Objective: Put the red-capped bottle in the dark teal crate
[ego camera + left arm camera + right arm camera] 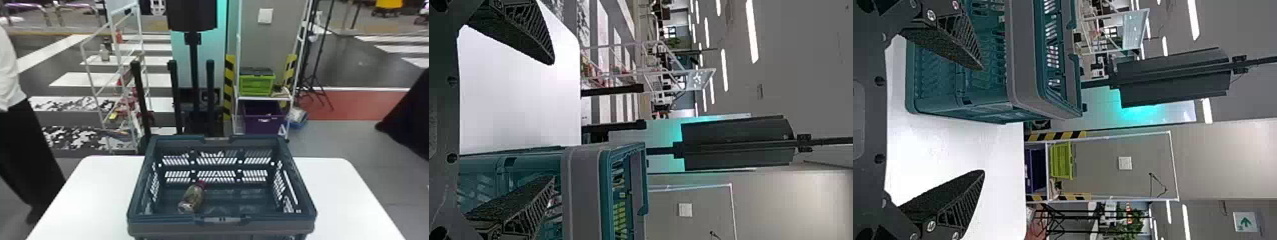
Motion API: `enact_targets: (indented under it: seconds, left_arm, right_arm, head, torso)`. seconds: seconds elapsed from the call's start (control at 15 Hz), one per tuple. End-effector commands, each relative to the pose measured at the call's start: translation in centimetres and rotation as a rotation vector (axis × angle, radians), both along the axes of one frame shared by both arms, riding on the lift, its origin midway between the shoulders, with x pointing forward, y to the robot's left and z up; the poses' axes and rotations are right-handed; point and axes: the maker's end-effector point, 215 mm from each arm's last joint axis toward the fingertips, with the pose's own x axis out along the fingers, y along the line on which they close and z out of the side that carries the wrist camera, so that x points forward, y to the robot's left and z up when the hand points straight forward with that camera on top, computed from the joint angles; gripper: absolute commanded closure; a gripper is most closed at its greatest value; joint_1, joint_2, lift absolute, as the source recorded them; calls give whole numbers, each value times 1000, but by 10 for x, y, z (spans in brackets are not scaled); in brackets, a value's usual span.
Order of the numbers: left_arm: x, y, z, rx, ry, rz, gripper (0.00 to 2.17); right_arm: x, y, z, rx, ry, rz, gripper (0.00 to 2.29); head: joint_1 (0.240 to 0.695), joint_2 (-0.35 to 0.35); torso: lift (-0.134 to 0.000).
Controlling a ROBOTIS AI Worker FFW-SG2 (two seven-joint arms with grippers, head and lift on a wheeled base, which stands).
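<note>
The dark teal crate [159, 220] stands upright on the white table. Inside it, toward its left side, the red-capped bottle [192, 198] lies tilted on the crate floor, its cap pointing to the back. In the left wrist view my left gripper [553, 120] is open with nothing between its fingers, near one side of the crate [584, 195]. My right gripper [984, 120] also stands open and holds nothing in the right wrist view, by the crate's other side [1025, 65].
The white table [338, 198] extends to both sides of the crate. Behind it are a wire rack, a black stand and a shelf with a green box [257, 84] and a purple bin [263, 119]. A person stands at the far left.
</note>
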Motion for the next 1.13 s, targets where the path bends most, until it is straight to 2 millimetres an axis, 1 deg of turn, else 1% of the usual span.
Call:
enact_targets:
  seconds: [0.0,0.2,0.67,1.07]
  left_arm:
    - [0,1,0,1,0,0,70]
    - [-1,0,-2,-5,0,-2,73]
    - [-3,6,-1,-5,-6,3,73]
    - [-3,6,-1,-8,-7,-1,73]
  right_arm:
    - [0,0,1,0,-3,-1,151]
    - [0,1,0,1,0,0,151]
    - [2,2,2,0,0,2,151]
    - [2,2,2,-1,0,1,151]
  head:
    - [499,0]
    - [499,0]
    - [499,0]
    - [499,0]
  torso:
    - [0]
    - [0]
    - [0]
    - [0]
